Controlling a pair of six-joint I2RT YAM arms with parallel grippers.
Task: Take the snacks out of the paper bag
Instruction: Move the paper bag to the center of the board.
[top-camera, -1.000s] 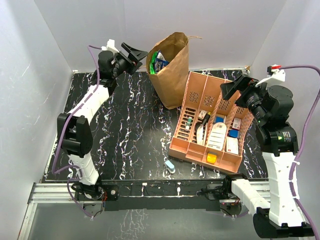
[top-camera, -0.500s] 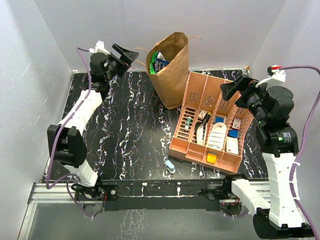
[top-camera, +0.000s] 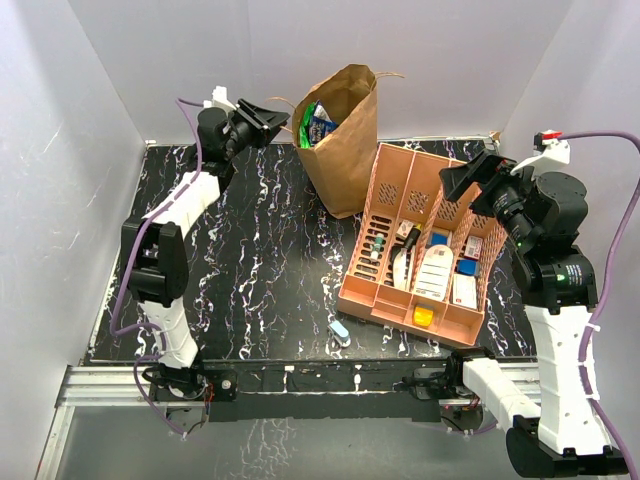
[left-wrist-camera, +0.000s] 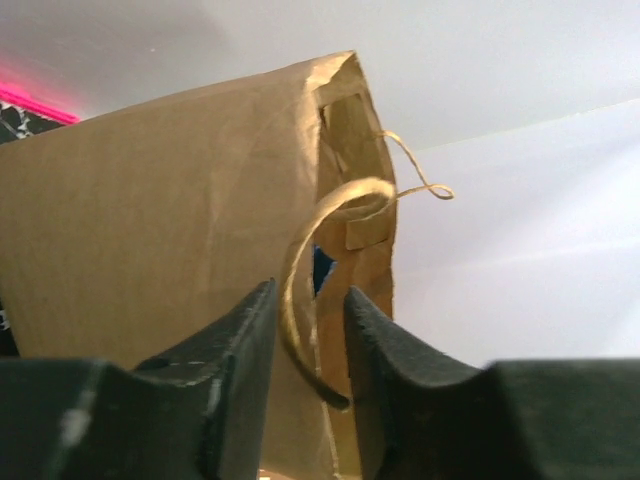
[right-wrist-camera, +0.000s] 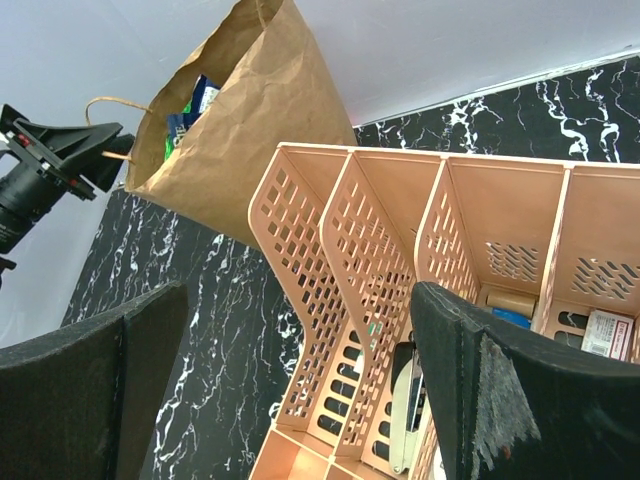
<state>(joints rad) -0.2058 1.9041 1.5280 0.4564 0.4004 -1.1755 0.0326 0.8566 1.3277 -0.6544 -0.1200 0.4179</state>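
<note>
Brown paper bag (top-camera: 345, 150): left gripper (left-wrist-camera: 310, 300) has narrowed around its handle (left-wrist-camera: 335, 195), grip unconfirmed; right gripper (right-wrist-camera: 300, 390) gapes empty; snacks (top-camera: 316, 122) remain inside.

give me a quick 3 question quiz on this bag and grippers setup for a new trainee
1. True or false: the snacks already lie out on the table.
2. What sits between the left gripper's fingers? A a snack; B the paper bag's handle; C a wall of the tray.
3. Which gripper stands wide open with nothing in it?
Key: 1 false, the snacks show in the bag's mouth. 2 B. 3 the right gripper.
</note>
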